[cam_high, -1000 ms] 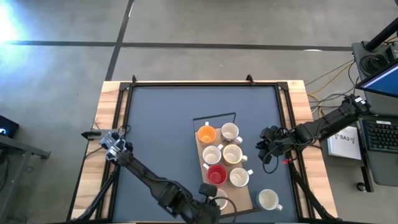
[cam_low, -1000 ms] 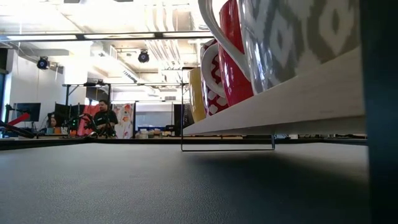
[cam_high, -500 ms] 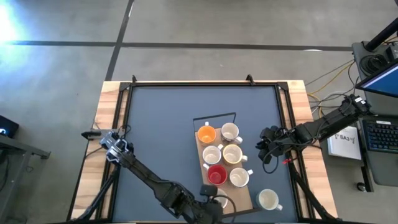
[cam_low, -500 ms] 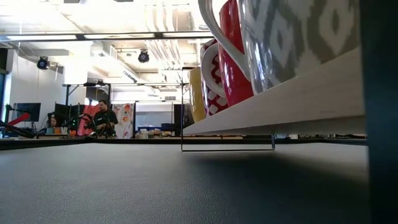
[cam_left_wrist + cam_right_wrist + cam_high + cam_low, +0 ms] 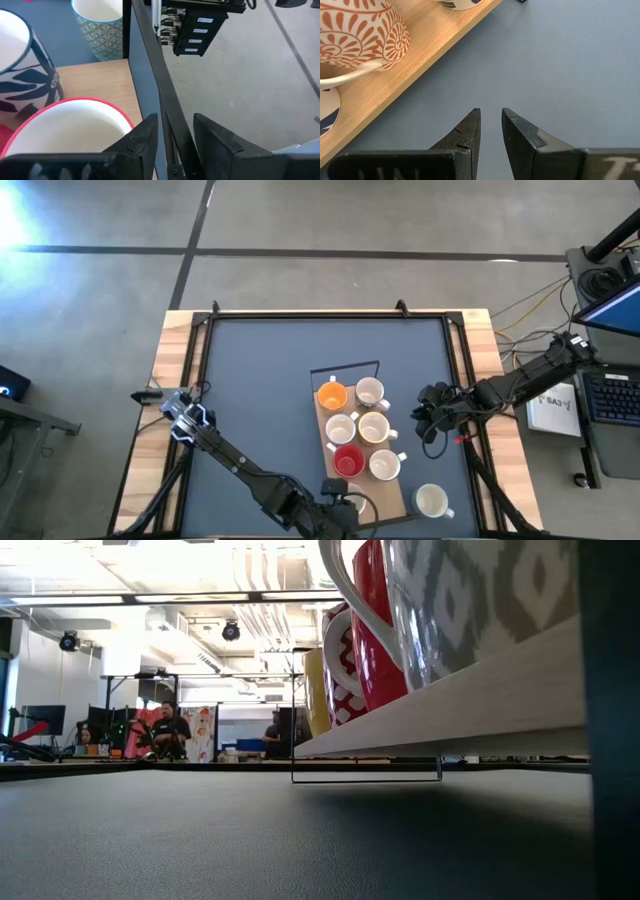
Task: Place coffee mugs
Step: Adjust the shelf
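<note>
Several coffee mugs stand on a wooden board (image 5: 392, 490): an orange one (image 5: 332, 395), a red one (image 5: 348, 462) and white or cream ones such as (image 5: 374, 428). Another pale mug (image 5: 432, 500) stands on the blue mat to the board's right. My left gripper (image 5: 175, 117) is open at the board's near end, beside a red-rimmed mug (image 5: 65, 127); nothing shows between its fingers. My right gripper (image 5: 490, 112) hovers open by a narrow gap over the mat, right of the board (image 5: 395, 75). My left gripper: one finger (image 5: 145, 137) stands right beside the red-rimmed mug's rim (image 5: 122, 116), which rests on the board. I cannot tell whether the finger touches it.
The black frame rail (image 5: 155, 75) of the table's near edge runs under my left gripper. A wire stand (image 5: 365, 778) sits under the board's far end. Bare blue mat (image 5: 250, 390) lies to the board's left. People sit in the room beyond.
My left arm has shifted slightly at the near edge, its gripper staying over the board's near end. The mugs have kept their places. A second person has come into sight in the room behind.
</note>
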`<state>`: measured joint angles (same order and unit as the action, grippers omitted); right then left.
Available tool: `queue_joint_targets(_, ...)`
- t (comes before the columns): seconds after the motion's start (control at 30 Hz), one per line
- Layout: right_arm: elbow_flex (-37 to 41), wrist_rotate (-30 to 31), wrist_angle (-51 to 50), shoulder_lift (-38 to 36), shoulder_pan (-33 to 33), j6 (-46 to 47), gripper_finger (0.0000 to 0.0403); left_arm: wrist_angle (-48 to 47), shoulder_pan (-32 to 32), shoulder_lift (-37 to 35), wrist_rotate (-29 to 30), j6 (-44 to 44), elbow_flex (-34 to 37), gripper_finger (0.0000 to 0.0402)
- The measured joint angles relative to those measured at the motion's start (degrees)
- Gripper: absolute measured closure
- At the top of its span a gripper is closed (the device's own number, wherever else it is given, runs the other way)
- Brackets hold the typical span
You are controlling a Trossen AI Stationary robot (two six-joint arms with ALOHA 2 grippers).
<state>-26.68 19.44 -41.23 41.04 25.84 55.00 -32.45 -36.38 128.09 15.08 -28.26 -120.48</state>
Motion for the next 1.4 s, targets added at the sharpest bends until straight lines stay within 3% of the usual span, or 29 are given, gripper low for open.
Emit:
queue_joint_targets(0.3, -0.01, 0.00, 0.01, 0.00, 0.00, 0.00, 0.0335, -1.58, -0.23, -0.04, 1.46, -2.21, -0.50, 0.0367)
queue_joint_targets(1.0, -0.01, 0.00, 0.01, 0.00, -0.01, -0.04, 0.0335, -9.83, -1.87, -2.24, 0.91, -5.30, -0.53, 0.0364)
queue_joint_targets(1.4, 0.00, 0.00, 0.01, 0.00, -0.01, 0.00, 0.0335, -16.30, -4.29, -3.30, 4.01, -12.94, -0.86, 0.0364)
